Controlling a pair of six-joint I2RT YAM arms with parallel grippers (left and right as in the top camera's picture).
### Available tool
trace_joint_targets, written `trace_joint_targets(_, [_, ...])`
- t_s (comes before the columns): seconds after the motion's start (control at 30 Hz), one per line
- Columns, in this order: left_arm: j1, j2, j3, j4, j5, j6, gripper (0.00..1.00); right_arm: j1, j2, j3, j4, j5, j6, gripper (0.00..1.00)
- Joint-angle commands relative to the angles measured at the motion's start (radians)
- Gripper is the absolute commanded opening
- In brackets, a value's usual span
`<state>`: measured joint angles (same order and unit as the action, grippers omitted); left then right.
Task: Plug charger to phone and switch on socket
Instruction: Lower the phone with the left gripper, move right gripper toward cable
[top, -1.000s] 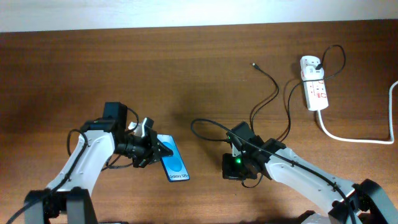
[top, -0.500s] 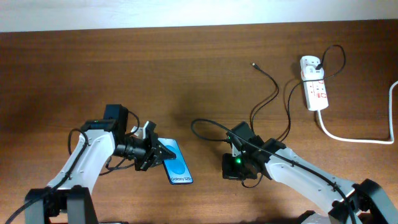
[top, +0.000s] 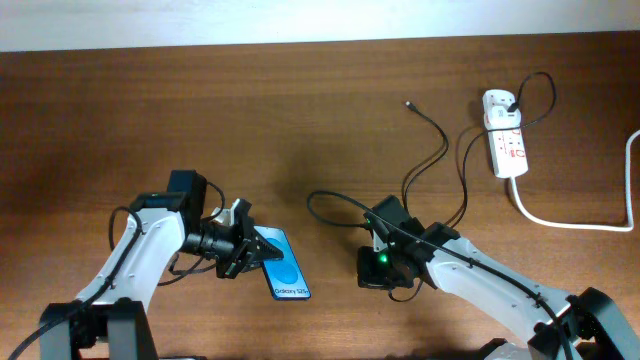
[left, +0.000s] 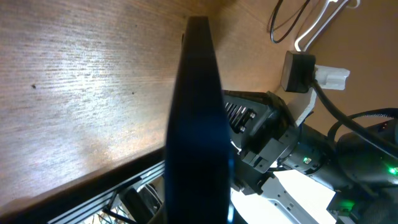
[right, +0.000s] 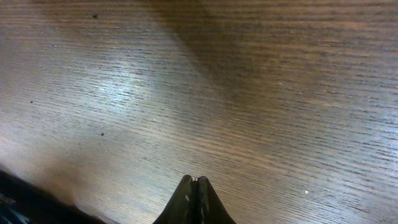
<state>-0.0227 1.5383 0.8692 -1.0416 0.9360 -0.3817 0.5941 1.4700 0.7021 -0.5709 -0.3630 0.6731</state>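
You had the left gripper (top: 254, 250) pinching the phone (top: 285, 272) by its edge at the table's (top: 200, 100) near side, while the charger (top: 440, 150) lay loose, tip well apart from it and plug apparently in the socket (top: 505, 135), so plugging in and switching on both remained. Only the left wrist view showed the phone edge-on in that grip; the right wrist view showed the right gripper (right: 194, 188) pressed together, empty.
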Motion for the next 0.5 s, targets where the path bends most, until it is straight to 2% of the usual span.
trace_joint_targets(0.0, [0.003,0.004,0.001,-0.019,0.049,0.016,0.0,-0.006,-0.005,0.001,0.011,0.013,-0.031,0.04])
trace_joint_targets(0.23, [0.003,0.004,0.001,-0.038,0.049,0.016,0.0,-0.006,-0.005,0.024,0.054,0.069,-0.143,0.04])
trace_joint_targets(0.47, [0.003,0.004,0.001,-0.054,0.048,0.016,0.0,-0.006,-0.005,0.262,-0.07,0.107,-0.258,0.04])
